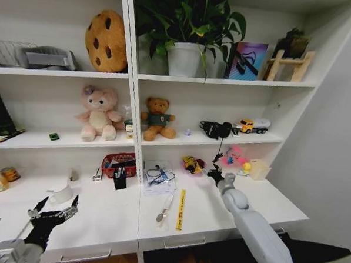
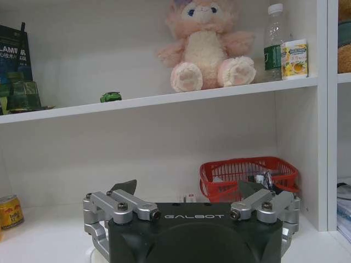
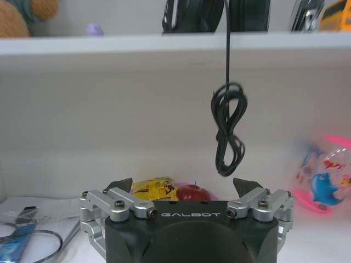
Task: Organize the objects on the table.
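Observation:
The white table [image 1: 112, 218] carries small clutter: a yellow ruler [image 1: 181, 209], a silver spoon-like piece [image 1: 162, 212], a clear box [image 1: 159, 178] with blue-rimmed items and a white tape roll [image 1: 61, 193]. A tiny green toy car [image 1: 54, 136] [image 2: 111, 97] sits on the shelf above. My left gripper [image 1: 58, 204] [image 2: 189, 189] hovers open and holding nothing over the table's front left. My right gripper [image 1: 215, 173] [image 3: 184, 184] is open and holding nothing at the back of the table, facing a yellow toy packet [image 1: 192, 164] [image 3: 156, 189] and a red apple [image 3: 189, 193].
A red basket [image 1: 119, 163] [image 2: 249, 175] stands by the shelf divider. A black cable [image 3: 229, 129] dangles from headphones [image 1: 215, 129] just above my right gripper. A pink toy [image 1: 236, 156] [image 3: 323, 172], cans [image 1: 9, 173] and plush toys [image 1: 99, 113] surround the area.

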### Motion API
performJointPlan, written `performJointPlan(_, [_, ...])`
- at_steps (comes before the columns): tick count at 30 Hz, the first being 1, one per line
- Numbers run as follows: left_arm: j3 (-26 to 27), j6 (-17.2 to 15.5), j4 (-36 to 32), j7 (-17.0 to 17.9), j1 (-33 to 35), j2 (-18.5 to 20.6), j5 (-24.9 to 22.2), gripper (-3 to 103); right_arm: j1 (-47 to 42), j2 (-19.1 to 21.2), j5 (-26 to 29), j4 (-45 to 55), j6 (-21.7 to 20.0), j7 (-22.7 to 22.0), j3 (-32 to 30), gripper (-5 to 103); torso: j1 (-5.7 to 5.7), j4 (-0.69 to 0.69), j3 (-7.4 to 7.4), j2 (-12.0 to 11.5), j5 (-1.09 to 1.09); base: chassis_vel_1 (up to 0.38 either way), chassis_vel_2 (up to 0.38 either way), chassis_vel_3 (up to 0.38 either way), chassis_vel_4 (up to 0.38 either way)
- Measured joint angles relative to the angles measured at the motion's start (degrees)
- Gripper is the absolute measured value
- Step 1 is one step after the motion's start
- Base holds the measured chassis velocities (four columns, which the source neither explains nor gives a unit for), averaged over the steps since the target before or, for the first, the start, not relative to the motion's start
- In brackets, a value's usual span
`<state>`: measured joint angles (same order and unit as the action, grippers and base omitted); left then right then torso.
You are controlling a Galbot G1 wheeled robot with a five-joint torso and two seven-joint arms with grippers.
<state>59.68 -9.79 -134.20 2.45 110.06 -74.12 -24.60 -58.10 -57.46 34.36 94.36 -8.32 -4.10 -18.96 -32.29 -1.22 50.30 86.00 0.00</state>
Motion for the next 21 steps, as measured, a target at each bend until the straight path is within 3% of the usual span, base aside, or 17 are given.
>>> performJointPlan(5, [0.0, 0.0, 0.0, 0.0, 0.0, 0.0, 0.0, 100, -10.8, 1.2, -0.8, 11.2, 0.2, -0.3, -7.0, 100, 0.00, 0.00, 0.00, 0.0, -0.01, 0.000, 0.000, 0.000, 0.000])
performJointPlan(8, [0.0, 0.0, 0.0, 0.0, 0.0, 0.0, 0.0, 100, -20.7, -0.3, -3.6, 18.9, 3.0, 1.3, -13.0, 100, 0.00, -0.02, 0.00, 0.0, -0.01, 0.000, 0.000, 0.000, 0.000])
performJointPlan(10, [0.0, 0.0, 0.0, 0.0, 0.0, 0.0, 0.0, 100, -21.6, -0.7, -3.9, 19.6, 3.2, 1.4, -13.5, 100, 0.00, -0.01, 0.00, 0.0, -0.01, 0.000, 0.000, 0.000, 0.000])
performJointPlan(16, [0.0, 0.0, 0.0, 0.0, 0.0, 0.0, 0.0, 100, -32.8, -9.5, -8.8, 26.1, 8.0, 3.6, -18.4, 100, 0.00, -0.01, 0.00, 0.0, 0.00, 0.000, 0.000, 0.000, 0.000])
performJointPlan(21, [0.0, 0.0, 0.0, 0.0, 0.0, 0.0, 0.0, 100, -36.4, -12.8, -11.1, 27.1, 10.1, 5.6, -20.1, 100, 0.00, 0.02, 0.00, 0.0, 0.00, 0.000, 0.000, 0.000, 0.000])
